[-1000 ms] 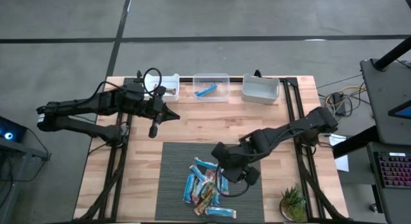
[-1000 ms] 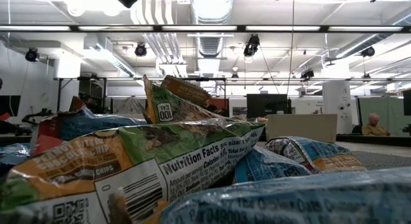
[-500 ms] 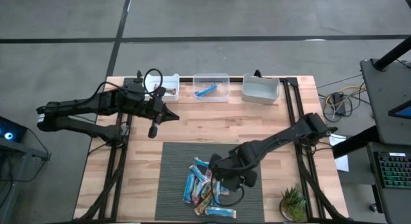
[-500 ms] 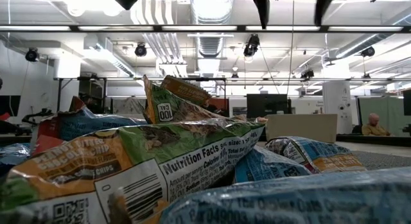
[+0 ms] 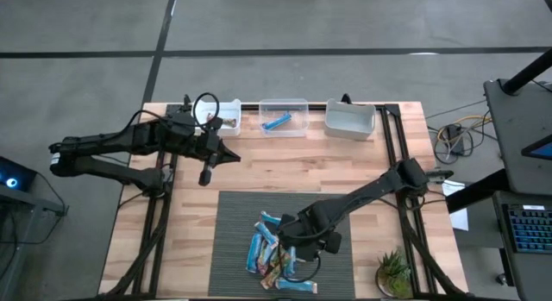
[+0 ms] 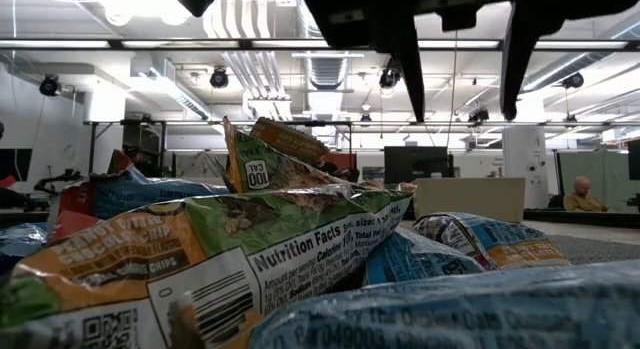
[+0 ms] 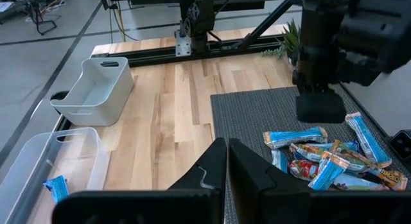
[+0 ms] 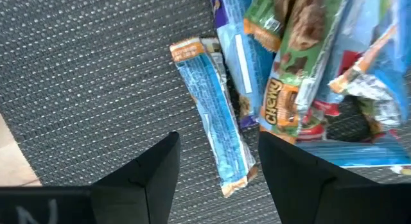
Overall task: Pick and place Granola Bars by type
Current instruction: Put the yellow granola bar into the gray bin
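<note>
The Granola Bars [image 5: 274, 249] lie in a loose pile on a dark grey mat [image 5: 332, 210]; some are blue, some green and red. My right gripper [image 5: 297, 246] hangs open over the pile, pointing down. In the right wrist view its fingers [image 8: 153, 174] stand on either side of one blue bar [image 8: 212, 115] at the pile's edge, above it and apart from it. In the low view the right gripper [image 6: 461, 117] is well above the wrappers [image 6: 250, 239]. My left gripper [image 5: 216, 154] waits shut over the bare wood at the far left.
Three bins stand along the far edge: a white one [image 5: 229, 115] with a bar in it, a clear one [image 5: 283, 116] holding a blue bar, and another white one [image 5: 349, 118]. A small plant [image 5: 392, 272] stands at the near right corner.
My right gripper has come down toward the pile and a little toward the table's near left, rolling about its own axis, and has stayed open. In the low view its fingers have dropped into the picture from above. The bars have not moved.
</note>
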Robot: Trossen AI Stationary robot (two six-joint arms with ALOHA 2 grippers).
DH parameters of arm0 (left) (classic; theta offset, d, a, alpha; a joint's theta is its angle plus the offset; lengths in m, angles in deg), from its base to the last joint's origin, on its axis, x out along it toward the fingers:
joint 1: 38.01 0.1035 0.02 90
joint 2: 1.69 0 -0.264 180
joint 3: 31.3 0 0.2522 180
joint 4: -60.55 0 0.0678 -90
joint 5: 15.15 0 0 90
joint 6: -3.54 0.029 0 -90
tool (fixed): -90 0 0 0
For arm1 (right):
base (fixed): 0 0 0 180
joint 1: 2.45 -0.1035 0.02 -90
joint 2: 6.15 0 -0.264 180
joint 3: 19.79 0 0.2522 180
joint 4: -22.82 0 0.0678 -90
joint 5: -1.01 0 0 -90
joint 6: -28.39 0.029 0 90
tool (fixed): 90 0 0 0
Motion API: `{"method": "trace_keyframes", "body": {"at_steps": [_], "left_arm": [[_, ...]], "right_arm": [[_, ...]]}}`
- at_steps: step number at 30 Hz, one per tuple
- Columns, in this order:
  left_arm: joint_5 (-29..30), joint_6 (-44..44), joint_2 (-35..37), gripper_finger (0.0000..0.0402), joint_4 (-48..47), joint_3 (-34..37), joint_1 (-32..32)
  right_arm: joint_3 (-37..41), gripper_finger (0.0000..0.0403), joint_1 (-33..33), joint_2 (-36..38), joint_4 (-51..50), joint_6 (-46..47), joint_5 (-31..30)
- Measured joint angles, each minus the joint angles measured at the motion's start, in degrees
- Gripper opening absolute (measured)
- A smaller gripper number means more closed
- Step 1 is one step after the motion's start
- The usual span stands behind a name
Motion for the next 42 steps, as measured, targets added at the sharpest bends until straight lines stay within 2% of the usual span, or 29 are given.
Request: {"method": "trace_keyframes", "body": {"at_steps": [10, 21, 26, 42], "left_arm": [[0.0, -0.5, 0.0, 0.0, 0.0, 0.0, 0.0], [0.0, -0.5, 0.0, 0.0, 0.2, 0.0, 0.0], [0.0, -0.5, 0.0, 0.0, 0.2, 0.0, 0.0], [0.0, -0.5, 0.0, 0.0, 0.0, 0.0, 0.0]], "right_arm": [[0.0, 0.0201, 0.2, -2.7, 0.0, 4.5, 0.0], [0.7, 0.0201, 2.6, -2.7, 0.5, 5.4, 0.6], [2.9, 0.0201, 3.6, -2.7, 1.0, 6.3, 3.3], [5.3, 0.0201, 3.6, -2.7, 6.6, -1.0, 2.9]]}}
